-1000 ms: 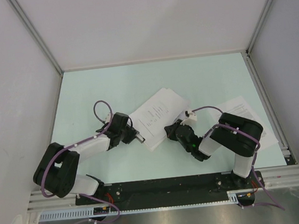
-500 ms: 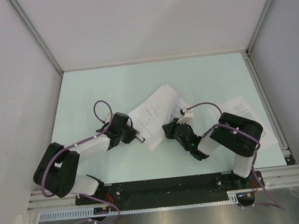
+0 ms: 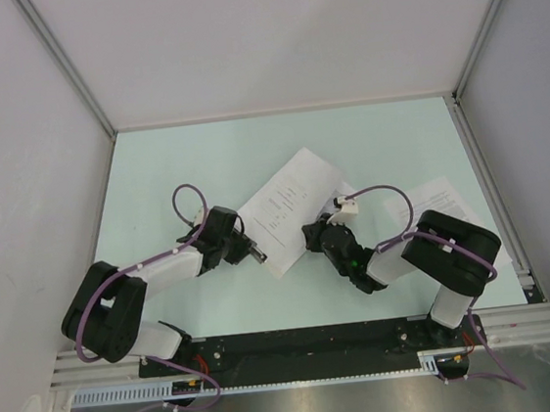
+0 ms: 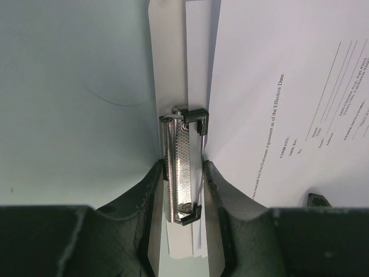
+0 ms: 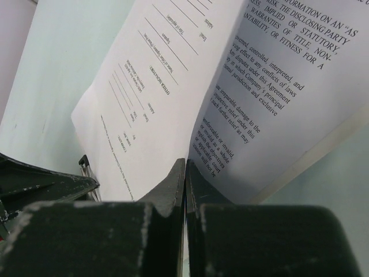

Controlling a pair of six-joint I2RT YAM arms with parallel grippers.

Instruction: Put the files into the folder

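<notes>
Files (image 3: 292, 199) lie at the middle of the table (image 3: 168, 168) over the folder (image 4: 168, 86), the top sheet (image 5: 150, 104) flatter and reaching farther back than a second ago. The right gripper (image 5: 185, 173) pinches its near edge, jaws together; the left gripper (image 4: 183, 173) clamps the clip (image 4: 182, 147). Another sheet (image 3: 446, 196) lies to the right, half behind the right arm (image 3: 448, 257). Only the wrist views reveal both grips.

Top view: bright, even overhead light, faint soft shadows on the table (image 3: 154, 179), no glare. My left wrist view: clip (image 4: 183, 167) sharp with slight sheen, my fingers (image 4: 138, 202) dark and blurred. Right wrist view: sheet (image 5: 173, 86) print legible, foreground dark, unfocused.
</notes>
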